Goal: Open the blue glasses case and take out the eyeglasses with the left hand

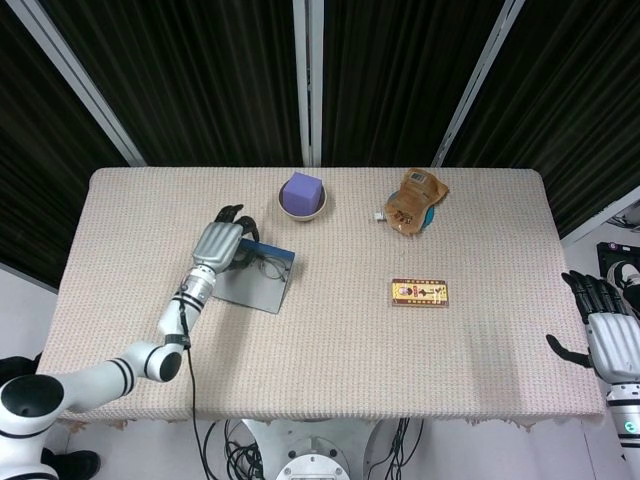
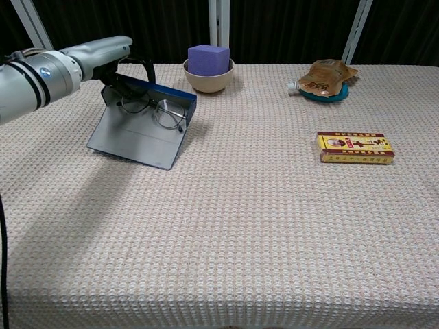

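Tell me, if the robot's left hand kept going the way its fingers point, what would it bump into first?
Probably the open blue glasses case or the eyeglasses in it: the left hand reaches there already, holding the case tipped up, though whether its fingers are on the case's wall, the glasses or both is unclear.

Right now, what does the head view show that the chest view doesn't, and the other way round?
Only the head view shows the right hand, open off the table's right edge, and the left arm's full length. Only the chest view shows the case tipped up off the cloth. Both show the left hand at the case's far edge, the glasses, bowl, pouch and yellow box.
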`<act>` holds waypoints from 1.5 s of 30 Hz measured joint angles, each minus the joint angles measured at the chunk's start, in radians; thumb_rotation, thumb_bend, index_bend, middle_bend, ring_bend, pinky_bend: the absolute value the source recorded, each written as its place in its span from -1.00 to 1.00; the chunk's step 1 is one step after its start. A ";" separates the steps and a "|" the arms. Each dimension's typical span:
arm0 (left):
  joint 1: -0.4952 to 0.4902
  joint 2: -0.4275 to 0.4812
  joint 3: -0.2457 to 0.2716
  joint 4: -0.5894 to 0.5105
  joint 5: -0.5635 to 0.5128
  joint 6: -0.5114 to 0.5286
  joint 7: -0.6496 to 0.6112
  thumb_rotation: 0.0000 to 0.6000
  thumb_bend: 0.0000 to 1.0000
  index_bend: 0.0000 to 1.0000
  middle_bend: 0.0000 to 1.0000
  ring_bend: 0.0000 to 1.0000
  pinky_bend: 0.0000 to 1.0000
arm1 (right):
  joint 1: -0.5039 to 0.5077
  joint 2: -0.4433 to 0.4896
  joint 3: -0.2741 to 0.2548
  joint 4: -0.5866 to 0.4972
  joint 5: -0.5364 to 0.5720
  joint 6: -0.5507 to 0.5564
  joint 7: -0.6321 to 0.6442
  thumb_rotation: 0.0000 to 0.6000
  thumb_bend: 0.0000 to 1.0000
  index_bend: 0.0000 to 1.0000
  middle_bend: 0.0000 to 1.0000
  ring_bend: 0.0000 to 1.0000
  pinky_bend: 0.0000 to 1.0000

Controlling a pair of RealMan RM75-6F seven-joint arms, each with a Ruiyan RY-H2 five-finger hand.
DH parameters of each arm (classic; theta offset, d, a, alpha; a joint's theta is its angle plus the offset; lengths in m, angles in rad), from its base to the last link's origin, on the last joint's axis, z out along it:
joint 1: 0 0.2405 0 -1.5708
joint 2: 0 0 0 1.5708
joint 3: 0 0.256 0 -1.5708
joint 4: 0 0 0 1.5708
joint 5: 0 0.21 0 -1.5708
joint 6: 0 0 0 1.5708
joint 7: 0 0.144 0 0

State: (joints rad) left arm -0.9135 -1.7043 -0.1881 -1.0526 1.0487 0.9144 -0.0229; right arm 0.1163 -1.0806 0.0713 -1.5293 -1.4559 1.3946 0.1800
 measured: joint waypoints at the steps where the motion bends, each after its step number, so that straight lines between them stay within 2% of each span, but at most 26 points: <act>1: 0.010 -0.023 -0.002 0.035 0.031 0.027 -0.057 1.00 -0.03 0.21 -0.49 -0.96 -1.00 | 0.000 0.000 0.000 -0.001 0.000 0.001 -0.001 1.00 -0.65 -0.95 -0.87 -1.00 -1.00; 6: 0.044 -0.134 -0.010 0.219 0.144 0.139 -0.291 1.00 -0.03 0.20 -0.48 -0.96 -1.00 | -0.001 0.002 0.001 -0.009 0.001 0.001 -0.010 1.00 -0.65 -0.95 -0.87 -1.00 -1.00; 10: 0.059 -0.212 -0.012 0.363 0.211 0.193 -0.395 1.00 -0.04 0.18 -0.48 -0.97 -1.00 | 0.001 0.005 0.002 -0.015 0.002 -0.002 -0.017 1.00 -0.65 -0.95 -0.86 -1.00 -1.00; 14: 0.061 -0.245 -0.010 0.426 0.250 0.178 -0.437 1.00 -0.04 0.17 -0.48 -0.97 -1.00 | 0.002 0.005 0.003 -0.018 0.005 -0.005 -0.020 1.00 -0.65 -0.95 -0.87 -1.00 -1.00; 17: 0.054 -0.234 -0.012 0.415 0.242 0.118 -0.404 1.00 -0.04 -0.05 -0.51 -0.97 -1.00 | 0.002 0.006 0.003 -0.018 0.006 -0.006 -0.019 1.00 -0.65 -0.95 -0.86 -1.00 -1.00; 19: 0.047 -0.217 -0.018 0.388 0.228 0.061 -0.359 1.00 -0.04 -0.35 -0.56 -0.97 -1.00 | 0.003 0.005 0.003 -0.018 0.004 -0.006 -0.019 1.00 -0.65 -0.95 -0.87 -1.00 -1.00; 21: 0.042 -0.193 -0.027 0.343 0.210 0.015 -0.308 1.00 -0.05 -0.50 -0.59 -0.97 -1.00 | 0.004 0.005 0.003 -0.017 0.003 -0.007 -0.018 1.00 -0.65 -0.95 -0.87 -1.00 -1.00; 27: 0.044 -0.109 -0.046 0.181 0.173 -0.027 -0.192 1.00 -0.08 -0.63 -0.62 -0.97 -1.00 | 0.010 0.001 0.004 -0.009 -0.002 -0.013 -0.012 1.00 -0.65 -0.95 -0.86 -1.00 -1.00; 30: 0.059 -0.067 -0.048 0.097 0.166 -0.016 -0.150 1.00 -0.11 -0.61 -0.63 -0.97 -1.00 | 0.015 -0.001 0.005 -0.004 -0.007 -0.017 -0.008 1.00 -0.65 -0.95 -0.87 -1.00 -1.00; 34: 0.087 -0.008 -0.040 -0.033 0.158 0.003 -0.076 1.00 -0.12 -0.25 -0.63 -0.97 -1.00 | 0.019 -0.003 0.005 0.003 -0.013 -0.020 -0.001 1.00 -0.65 -0.95 -0.87 -1.00 -1.00; 36: 0.103 0.024 -0.026 -0.106 0.149 0.007 -0.021 1.00 -0.11 -0.19 -0.63 -0.97 -1.00 | 0.021 -0.004 0.004 0.007 -0.013 -0.022 0.003 1.00 -0.65 -0.95 -0.86 -1.00 -1.00; 41: 0.133 0.079 0.015 -0.246 0.102 0.002 0.141 1.00 -0.11 -0.13 -0.63 -0.97 -1.00 | 0.022 -0.007 0.003 0.018 -0.015 -0.022 0.013 1.00 -0.65 -0.95 -0.87 -1.00 -1.00; 45: 0.150 0.100 0.036 -0.317 0.017 -0.001 0.265 1.00 -0.15 -0.09 -0.63 -0.97 -1.00 | 0.017 -0.007 0.001 0.021 -0.017 -0.015 0.020 1.00 -0.65 -0.95 -0.86 -1.00 -1.00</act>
State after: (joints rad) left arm -0.7638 -1.6043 -0.1518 -1.3700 1.0655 0.9134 0.2422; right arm 0.1338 -1.0878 0.0726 -1.5079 -1.4733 1.3800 0.1997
